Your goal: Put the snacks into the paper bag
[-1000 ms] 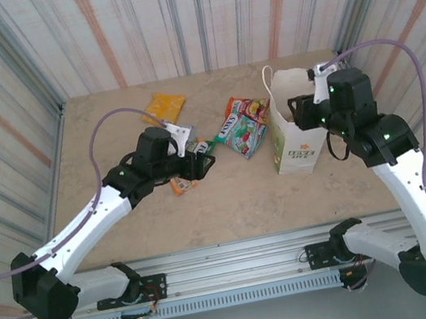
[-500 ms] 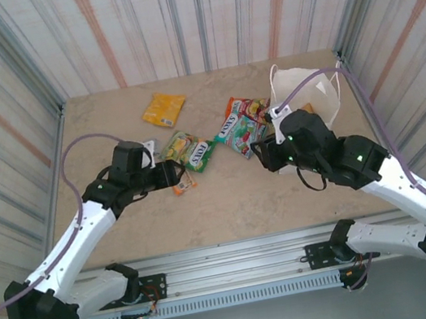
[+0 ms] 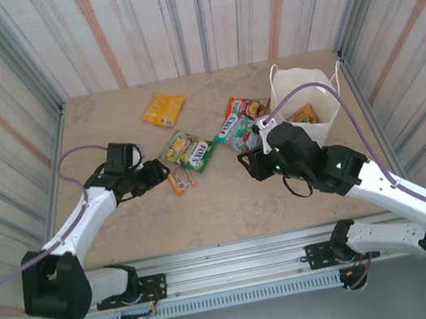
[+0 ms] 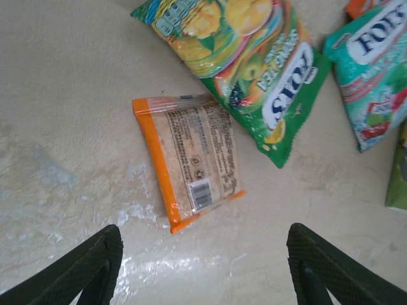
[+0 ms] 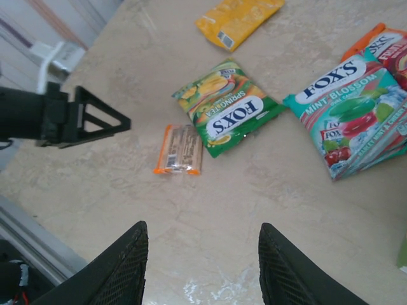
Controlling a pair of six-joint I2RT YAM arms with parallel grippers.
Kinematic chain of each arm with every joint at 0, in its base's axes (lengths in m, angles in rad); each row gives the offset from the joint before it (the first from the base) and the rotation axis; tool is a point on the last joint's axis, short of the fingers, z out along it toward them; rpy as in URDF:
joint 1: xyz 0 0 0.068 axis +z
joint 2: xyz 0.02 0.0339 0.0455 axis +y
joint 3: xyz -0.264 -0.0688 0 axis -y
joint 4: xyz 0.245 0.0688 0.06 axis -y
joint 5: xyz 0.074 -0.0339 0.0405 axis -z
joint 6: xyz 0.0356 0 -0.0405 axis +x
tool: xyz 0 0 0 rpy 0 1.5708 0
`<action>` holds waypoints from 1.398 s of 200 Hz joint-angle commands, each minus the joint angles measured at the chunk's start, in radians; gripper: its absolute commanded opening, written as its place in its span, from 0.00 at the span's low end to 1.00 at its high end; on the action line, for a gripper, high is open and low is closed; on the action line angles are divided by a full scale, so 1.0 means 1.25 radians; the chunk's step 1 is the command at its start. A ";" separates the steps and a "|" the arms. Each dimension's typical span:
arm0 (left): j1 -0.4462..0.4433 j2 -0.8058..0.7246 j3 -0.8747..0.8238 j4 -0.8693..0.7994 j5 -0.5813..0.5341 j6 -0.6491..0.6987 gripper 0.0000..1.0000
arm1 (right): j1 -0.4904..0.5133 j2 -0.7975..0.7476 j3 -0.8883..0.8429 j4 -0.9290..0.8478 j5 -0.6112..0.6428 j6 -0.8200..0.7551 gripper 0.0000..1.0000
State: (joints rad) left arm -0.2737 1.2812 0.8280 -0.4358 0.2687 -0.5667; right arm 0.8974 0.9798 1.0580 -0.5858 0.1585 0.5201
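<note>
White left arm reaches low across the table (image 3: 107,120), the left gripper (image 4: 203,238) hovering just short of the small orange bar (image 4: 191,159), fingers spread with nothing between. The right arm bends inward beside the upright paper bag (image 3: 299,86); the right gripper (image 5: 202,229) tips down near the green packet (image 5: 222,108) and teal packet (image 5: 353,111), fingers likewise apart, holding nothing. The yellow packet (image 3: 164,109) lies farther back

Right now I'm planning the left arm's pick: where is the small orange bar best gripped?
Probably across its width at mid-length, from straight above: the orange bar lies flat, only a little longer than wide, just ahead of the open left gripper.
</note>
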 commanded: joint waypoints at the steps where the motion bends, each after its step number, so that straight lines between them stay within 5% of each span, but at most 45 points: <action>1: 0.012 0.067 0.041 0.076 0.003 -0.027 0.70 | 0.006 0.003 -0.013 0.041 -0.011 0.019 0.48; 98: 0.082 0.348 0.167 0.183 0.098 -0.026 0.65 | 0.006 0.039 -0.005 0.060 -0.007 0.001 0.49; 213: 0.085 0.515 0.196 0.316 0.157 -0.051 0.52 | 0.005 0.028 -0.018 0.119 -0.033 -0.039 0.49; 279: 0.084 0.510 0.212 0.332 0.177 -0.040 0.03 | 0.005 0.011 -0.030 0.130 -0.023 -0.041 0.49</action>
State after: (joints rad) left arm -0.1738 1.9354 1.0790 -0.0048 0.4828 -0.6346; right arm 0.8974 1.0149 1.0336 -0.4366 0.1265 0.4862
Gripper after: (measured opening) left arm 0.084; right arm 0.490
